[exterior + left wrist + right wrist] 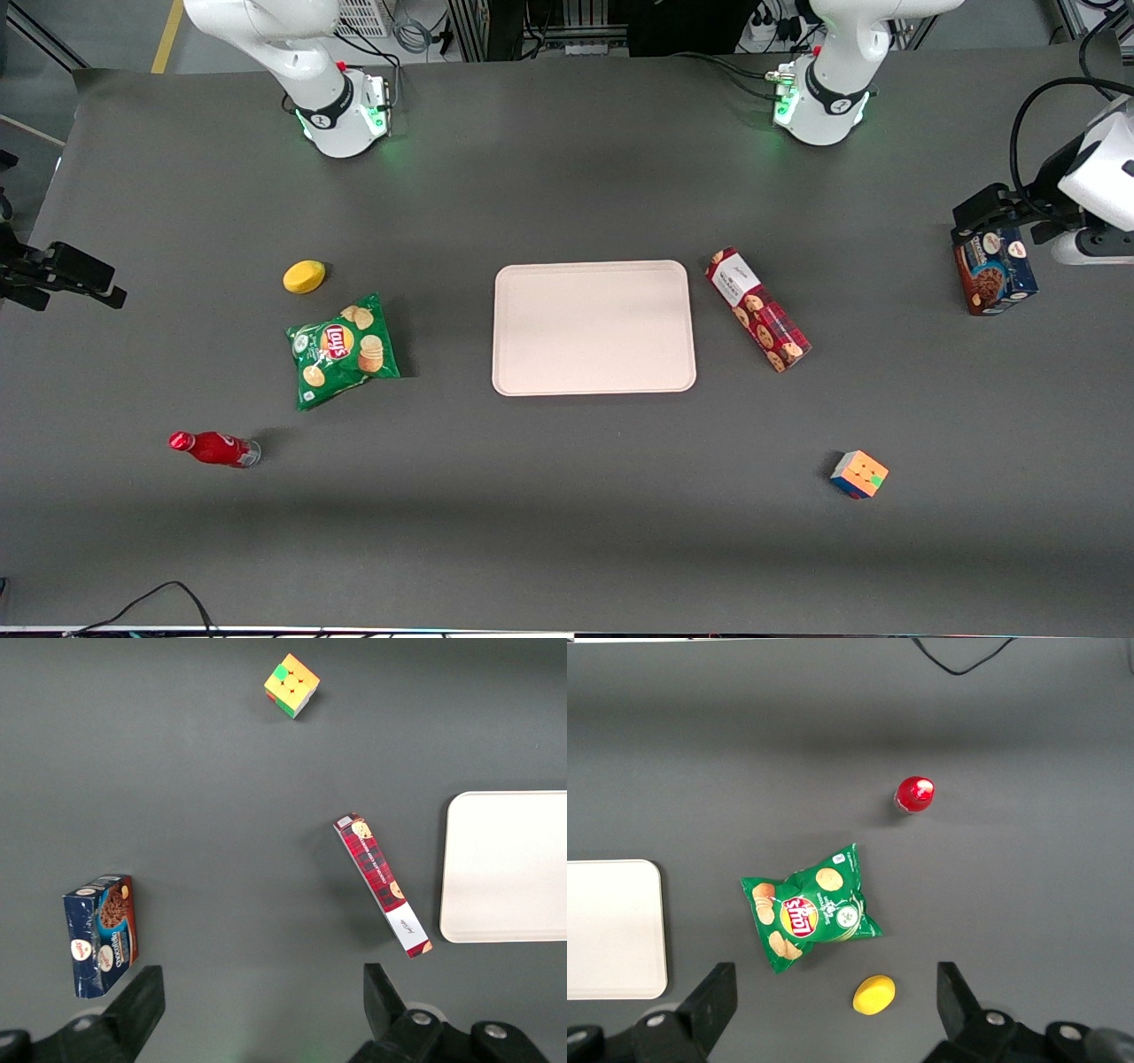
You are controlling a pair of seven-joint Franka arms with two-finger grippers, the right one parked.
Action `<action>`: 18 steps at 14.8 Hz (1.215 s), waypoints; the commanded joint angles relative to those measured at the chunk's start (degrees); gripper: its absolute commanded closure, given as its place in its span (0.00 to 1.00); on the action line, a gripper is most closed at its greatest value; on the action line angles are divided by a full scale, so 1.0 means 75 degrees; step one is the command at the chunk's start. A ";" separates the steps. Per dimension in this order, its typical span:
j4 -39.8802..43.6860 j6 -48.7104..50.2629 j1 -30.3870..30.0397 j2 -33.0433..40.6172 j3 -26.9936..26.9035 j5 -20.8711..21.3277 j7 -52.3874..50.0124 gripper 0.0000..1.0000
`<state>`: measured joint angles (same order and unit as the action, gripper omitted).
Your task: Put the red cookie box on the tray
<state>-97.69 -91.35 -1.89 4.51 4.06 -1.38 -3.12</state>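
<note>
Grey desk, red box lying flat just beside the tray, apart from it, tool high above the desk near a blue box, fingers spread wide, holding nothing

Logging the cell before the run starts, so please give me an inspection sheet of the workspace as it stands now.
Surface: dark grey table, flat.
Job's things: red cookie box lies flat on the table beside the tray, not on it; nothing on the tray.
Clutter: blue-and-brown cookie box at the working arm's end; Rubik's cube nearer the front camera; Lay's chip bag, yellow lemon-like object and red bottle toward the parked arm's end.
Grippers: left end effector open, holding nothing, hovering high near the blue-and-brown cookie box.
Cables: black cable at the table edge nearest the camera.
Surroundings: equipment racks above the table edge.
</note>
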 commanded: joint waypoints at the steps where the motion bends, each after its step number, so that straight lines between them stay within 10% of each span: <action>1: 0.0205 0.0192 0.0064 -0.0086 -0.0060 0.0032 0.0076 0.00; 18: 0.0134 0.0485 0.0146 -0.0086 0.0010 -0.0027 -0.0299 0.00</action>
<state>-97.69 -88.96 -1.62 4.32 4.15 -1.47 -3.57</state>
